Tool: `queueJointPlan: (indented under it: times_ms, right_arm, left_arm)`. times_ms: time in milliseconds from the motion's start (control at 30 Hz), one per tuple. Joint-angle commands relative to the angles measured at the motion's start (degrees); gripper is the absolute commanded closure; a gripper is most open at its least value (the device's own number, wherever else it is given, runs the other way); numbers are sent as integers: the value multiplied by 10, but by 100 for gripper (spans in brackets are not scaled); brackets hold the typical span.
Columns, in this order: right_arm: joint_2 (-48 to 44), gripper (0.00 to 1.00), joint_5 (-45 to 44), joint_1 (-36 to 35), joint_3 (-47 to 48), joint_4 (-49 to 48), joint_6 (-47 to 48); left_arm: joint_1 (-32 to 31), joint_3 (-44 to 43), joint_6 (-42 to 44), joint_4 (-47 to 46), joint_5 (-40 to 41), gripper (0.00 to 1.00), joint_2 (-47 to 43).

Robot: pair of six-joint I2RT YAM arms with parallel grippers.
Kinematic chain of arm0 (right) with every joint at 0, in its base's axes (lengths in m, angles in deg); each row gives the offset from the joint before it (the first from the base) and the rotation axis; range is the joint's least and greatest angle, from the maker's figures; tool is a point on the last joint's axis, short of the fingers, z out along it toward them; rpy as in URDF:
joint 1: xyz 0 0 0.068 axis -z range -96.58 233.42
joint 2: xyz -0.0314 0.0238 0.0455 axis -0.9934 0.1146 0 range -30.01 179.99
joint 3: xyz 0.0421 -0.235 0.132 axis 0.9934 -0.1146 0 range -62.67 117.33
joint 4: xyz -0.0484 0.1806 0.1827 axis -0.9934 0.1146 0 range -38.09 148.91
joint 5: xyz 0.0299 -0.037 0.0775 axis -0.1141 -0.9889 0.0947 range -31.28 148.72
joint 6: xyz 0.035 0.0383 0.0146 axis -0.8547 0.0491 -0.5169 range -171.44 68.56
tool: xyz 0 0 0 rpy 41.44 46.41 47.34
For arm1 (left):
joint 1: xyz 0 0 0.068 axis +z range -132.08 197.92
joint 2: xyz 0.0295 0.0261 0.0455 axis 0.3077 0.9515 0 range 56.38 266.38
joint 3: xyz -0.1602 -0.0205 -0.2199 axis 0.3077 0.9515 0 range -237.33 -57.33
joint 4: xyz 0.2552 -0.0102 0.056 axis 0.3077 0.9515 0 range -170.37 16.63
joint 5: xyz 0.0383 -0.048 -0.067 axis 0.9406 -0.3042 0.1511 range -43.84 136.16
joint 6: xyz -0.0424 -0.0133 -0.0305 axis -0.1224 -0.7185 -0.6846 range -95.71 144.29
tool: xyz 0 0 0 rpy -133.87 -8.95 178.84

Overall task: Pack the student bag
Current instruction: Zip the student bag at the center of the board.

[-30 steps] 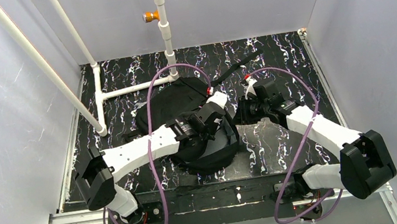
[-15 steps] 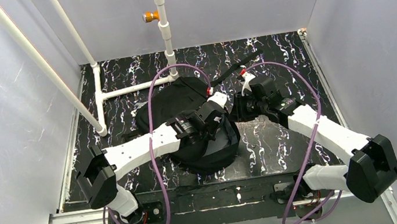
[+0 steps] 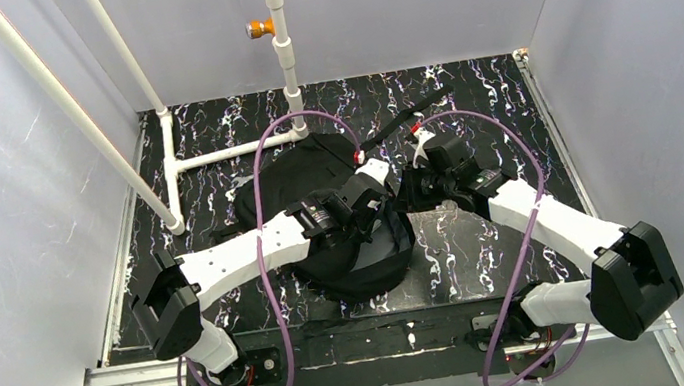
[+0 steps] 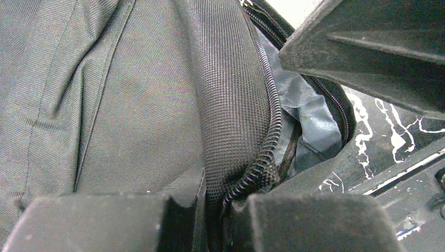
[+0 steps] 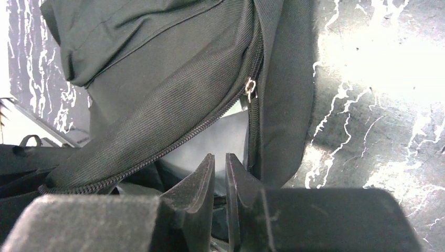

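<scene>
The student bag point(image 3: 310, 172), black and rounded, lies mid-table with its main zipper open at the right side. My left gripper point(image 3: 382, 210) is shut on the bag's zipper edge point(image 4: 265, 157); that fabric runs down between its jaws point(image 4: 223, 205). Pale grey lining point(image 4: 309, 115) shows inside the opening. My right gripper point(image 3: 408, 194) sits at the bag's right rim, its tips point(image 5: 220, 163) pointing into the opening in front of the lining point(image 5: 223, 134). Its jaws stand almost together with a thin slit, nothing seen between the tips. A metal zipper pull point(image 5: 251, 88) hangs just above them.
A white pipe frame point(image 3: 212, 156) stands at the back left, with an orange fitting point(image 3: 259, 29) on its upright. A black strap point(image 3: 408, 115) trails from the bag toward the back. Grey walls close in the marbled black table point(image 3: 495, 91) on three sides.
My right gripper has stayed at the bag's open rim and its jaws have narrowed. My left gripper has tightened on the zipper edge and barely moved.
</scene>
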State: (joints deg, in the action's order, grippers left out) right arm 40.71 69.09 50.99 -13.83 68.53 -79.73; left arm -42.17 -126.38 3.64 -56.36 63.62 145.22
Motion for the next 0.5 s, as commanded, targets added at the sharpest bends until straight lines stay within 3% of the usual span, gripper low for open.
queueJointPlan:
  times_ms: [0, 467]
  right_arm:
    - [4, 78, -22, -1, -7, 7, 1]
    - [-6, 73, -37, -1, -10, 48, 7]
  left_arm:
    - [-5, 1, -27, -4, -42, 96, -25]
    - [-1, 3, -18, -4, -38, 98, -27]
